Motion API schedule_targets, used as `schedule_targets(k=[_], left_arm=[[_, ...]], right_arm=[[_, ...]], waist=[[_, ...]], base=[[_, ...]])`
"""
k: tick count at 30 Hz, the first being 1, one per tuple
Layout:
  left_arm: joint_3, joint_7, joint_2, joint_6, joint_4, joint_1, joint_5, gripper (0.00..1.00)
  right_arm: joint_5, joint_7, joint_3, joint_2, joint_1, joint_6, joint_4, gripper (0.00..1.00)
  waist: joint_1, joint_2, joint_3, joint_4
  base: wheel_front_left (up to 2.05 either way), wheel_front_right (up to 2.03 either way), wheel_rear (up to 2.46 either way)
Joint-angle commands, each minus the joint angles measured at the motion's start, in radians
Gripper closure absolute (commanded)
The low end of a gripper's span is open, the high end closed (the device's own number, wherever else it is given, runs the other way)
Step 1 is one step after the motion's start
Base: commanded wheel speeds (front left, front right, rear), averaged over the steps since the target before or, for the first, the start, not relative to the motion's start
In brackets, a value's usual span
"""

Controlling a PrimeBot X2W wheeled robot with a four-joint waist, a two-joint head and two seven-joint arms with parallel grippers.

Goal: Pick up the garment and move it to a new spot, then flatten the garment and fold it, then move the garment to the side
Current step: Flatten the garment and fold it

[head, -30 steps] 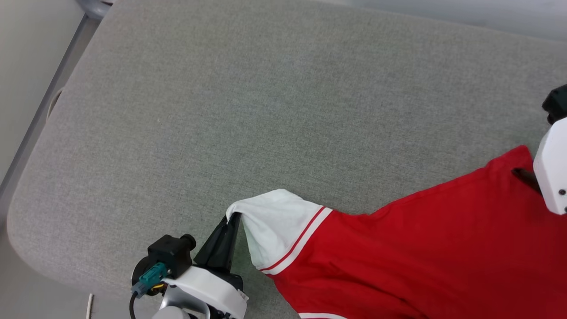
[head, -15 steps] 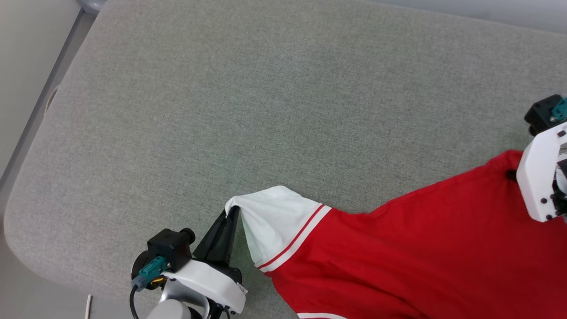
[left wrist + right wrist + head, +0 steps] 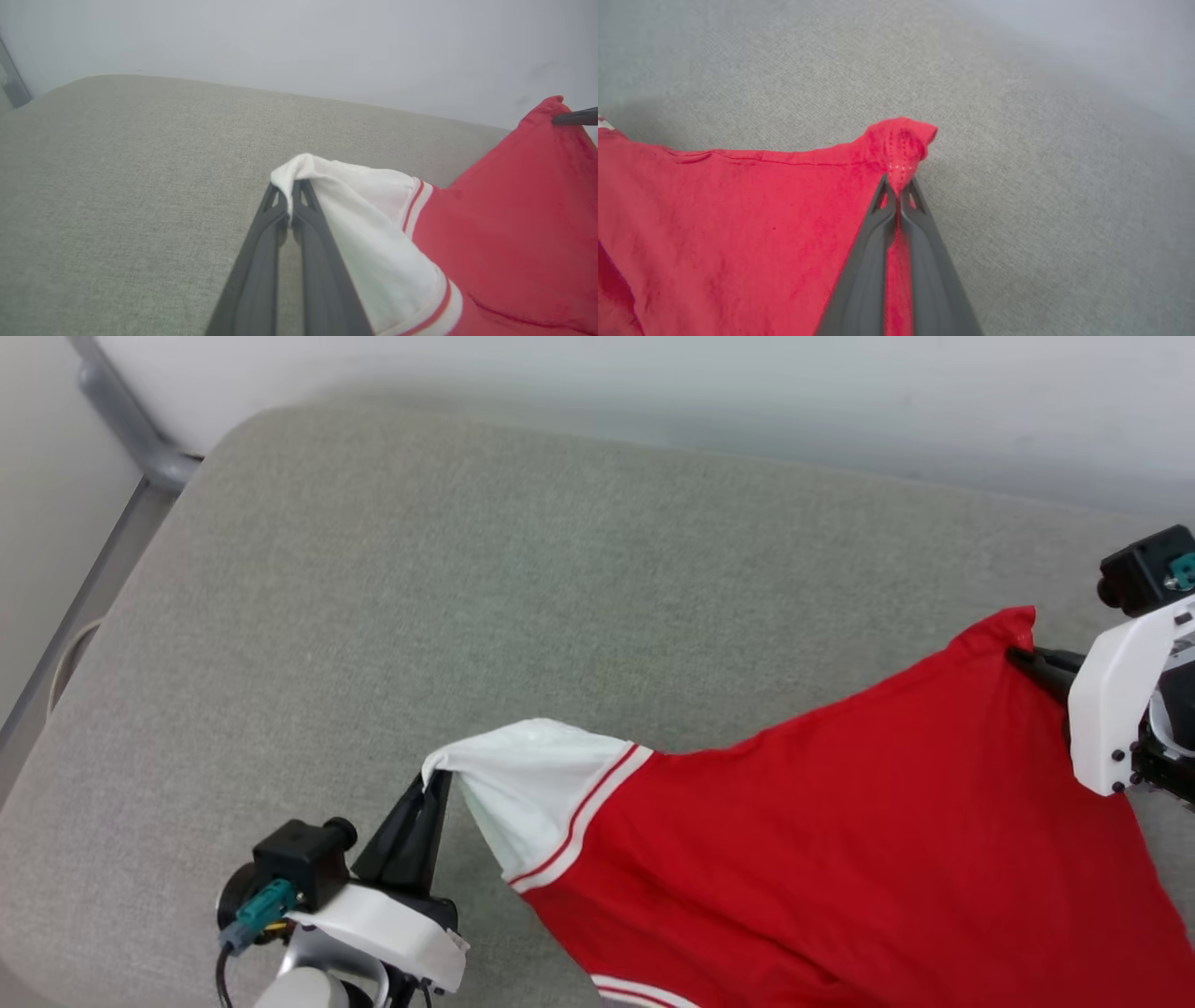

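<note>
**Head view.** The garment point(image 3: 840, 821) is on a grey fabric-topped table point(image 3: 467, 569), at its near right part, with the lower part running off the bottom edge. The left hand point(image 3: 437, 782) is closed on the edge of the white sleeve point(image 3: 532, 775), which is drawn up into a peak. The right hand point(image 3: 1018, 656) is closed on a red corner at the far right. The cloth hangs slack between the two pinch points. The striped trim point(image 3: 579, 812) marks where the sleeve meets the red body.

**Left wrist view.** The two dark fingers meet on a fold of white sleeve cloth, which is lifted off the table. The red body slopes up and away to the right, where the tip of the other hand shows at its raised corner.

**Right wrist view.** The fingers are shut on a bunched red corner with a line of stitching. A hemmed edge runs left from it. Bare grey table lies beyond.

**Progress, judged.** The garment is gripped at two points, so this looks like the pick-up or the spreading-out. It isn't lying flat yet and there is no fold in it. Flattening, folding and the move aside all seem left to do.
</note>
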Motion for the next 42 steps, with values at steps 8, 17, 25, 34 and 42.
schedule_targets(k=[8,17,25,34,42], left_arm=[[0.045,0.041,0.061,0.020,-0.115,-0.112,0.018,1.00],[0.099,0.139,0.144,0.017,-0.243,-0.328,0.040,1.00],[0.091,0.210,0.149,-0.019,-0.254,-0.587,0.045,1.00],[0.085,0.244,0.123,-0.058,-0.154,-0.903,0.047,1.00],[0.083,0.232,0.119,-0.088,0.009,-1.171,0.060,1.00]], right_arm=[[0.004,-0.131,-0.103,0.012,0.068,-0.001,-0.093,1.00],[-0.051,-0.166,-0.269,0.072,0.036,-0.001,-0.212,1.00],[-0.125,-0.133,-0.376,0.140,-0.058,-0.001,-0.295,1.00],[-0.191,-0.058,-0.438,0.166,-0.280,-0.001,-0.284,1.00],[-0.263,-0.047,-0.426,0.174,-0.554,-0.001,-0.189,1.00]], waist=[[0.0000,0.0000,-0.115,-0.080],[0.0000,0.0000,-0.129,-0.122],[0.0000,0.0000,-0.071,-0.132],[0.0000,0.0000,0.105,-0.124],[0.0000,0.0000,0.253,-0.119]], base=[[0.00,0.00,0.00],[0.00,0.00,0.00],[0.00,0.00,0.00],[0.00,0.00,0.00],[0.00,0.00,0.00]])
